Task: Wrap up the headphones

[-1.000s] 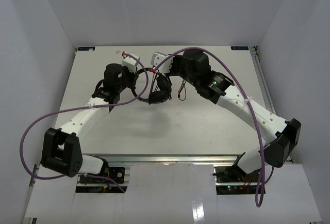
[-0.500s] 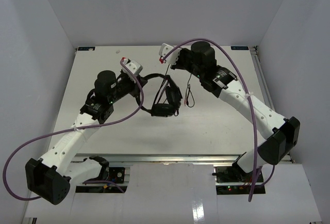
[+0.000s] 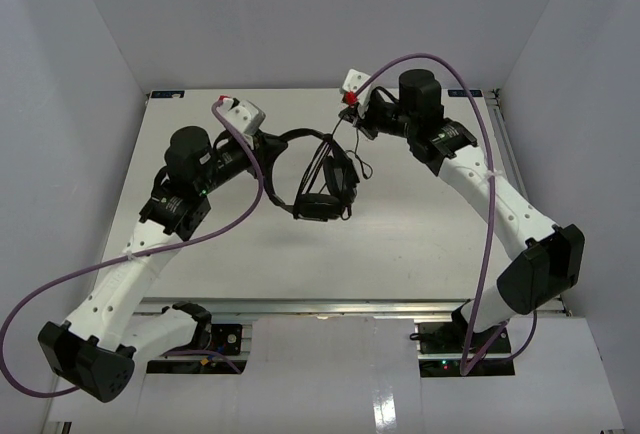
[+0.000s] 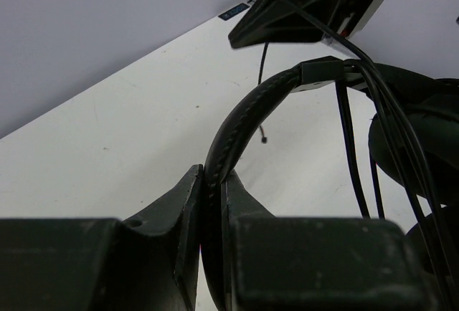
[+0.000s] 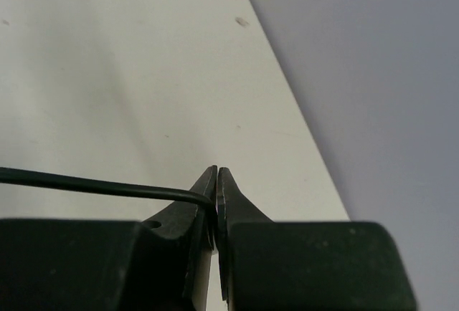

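The black headphones [image 3: 322, 186] hang above the table's middle, ear cups low and headband [image 3: 295, 136] arching on top. My left gripper [image 3: 266, 144] is shut on the left end of that headband [image 4: 247, 114], which runs up out of the jaws [image 4: 213, 176] toward an ear cup [image 4: 412, 139]. Several turns of the thin black cable [image 4: 346, 132] cross the band by the cup. My right gripper [image 3: 357, 112], up at the back right of the headphones, is shut on the cable [image 5: 93, 185], which leaves its jaws [image 5: 217, 173] to the left.
The white table [image 3: 200, 244] lies below, its back edge [image 3: 320, 91] close behind both grippers, with grey walls around it. Purple robot cables [image 3: 250, 199] loop beside each arm. A loose bit of black cable [image 3: 362, 169] dangles right of the ear cups.
My right gripper has turned and sunk a little, still holding the cable. My left gripper has risen, with the headphones still hanging from it.
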